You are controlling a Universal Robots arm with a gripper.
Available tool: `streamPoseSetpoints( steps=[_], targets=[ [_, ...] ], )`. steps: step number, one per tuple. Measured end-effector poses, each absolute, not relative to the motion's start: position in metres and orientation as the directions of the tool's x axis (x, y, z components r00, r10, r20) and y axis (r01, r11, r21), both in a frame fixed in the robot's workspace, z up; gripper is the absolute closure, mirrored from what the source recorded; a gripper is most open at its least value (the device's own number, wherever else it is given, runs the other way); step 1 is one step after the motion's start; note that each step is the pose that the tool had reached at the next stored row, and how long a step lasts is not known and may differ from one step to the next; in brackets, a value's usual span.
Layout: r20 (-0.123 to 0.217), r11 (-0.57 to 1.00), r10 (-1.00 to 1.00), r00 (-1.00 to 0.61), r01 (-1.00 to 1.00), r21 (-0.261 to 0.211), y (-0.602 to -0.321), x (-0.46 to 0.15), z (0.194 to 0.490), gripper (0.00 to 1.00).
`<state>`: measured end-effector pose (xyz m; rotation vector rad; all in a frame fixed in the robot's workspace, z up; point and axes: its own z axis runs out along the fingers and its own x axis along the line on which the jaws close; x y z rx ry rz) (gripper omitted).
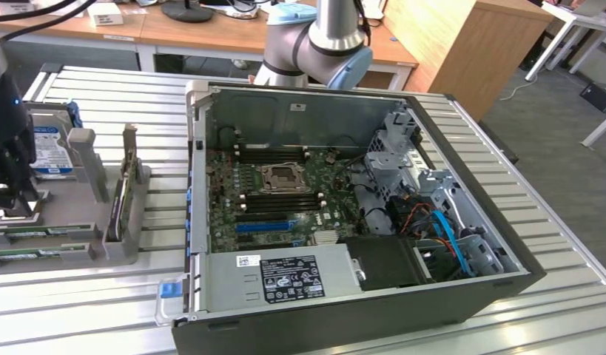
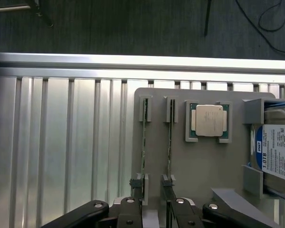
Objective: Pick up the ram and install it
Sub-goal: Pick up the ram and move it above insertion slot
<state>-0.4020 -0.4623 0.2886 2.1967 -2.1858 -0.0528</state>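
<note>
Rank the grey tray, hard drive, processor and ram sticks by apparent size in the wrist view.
1. grey tray
2. hard drive, partly cut off
3. processor
4. ram sticks, edge-on, alike

A ribbed metal counter (image 1: pixel 564 296) carries an open black computer case (image 1: pixel 382 329) lying on its side. Inside, a green motherboard (image 1: pixel 328 196) lies beyond a grey power supply (image 1: pixel 283 277) with a black label. At the exterior view's left, a grey holder tray (image 2: pixel 199 161) holds a silver processor chip (image 2: pixel 209 120) and a blue-labelled hard drive (image 2: pixel 278 152). Wooden desks (image 1: pixel 450 44) stand far behind.
</note>
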Motion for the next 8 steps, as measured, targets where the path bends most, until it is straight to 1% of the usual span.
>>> streamPoseSetpoints(
  steps=[8],
  targets=[
    [0.006,-0.005,-1.0,0.005,-0.999,0.054,-0.4696,-0.4021,0.2886,0.7]
  ],
)
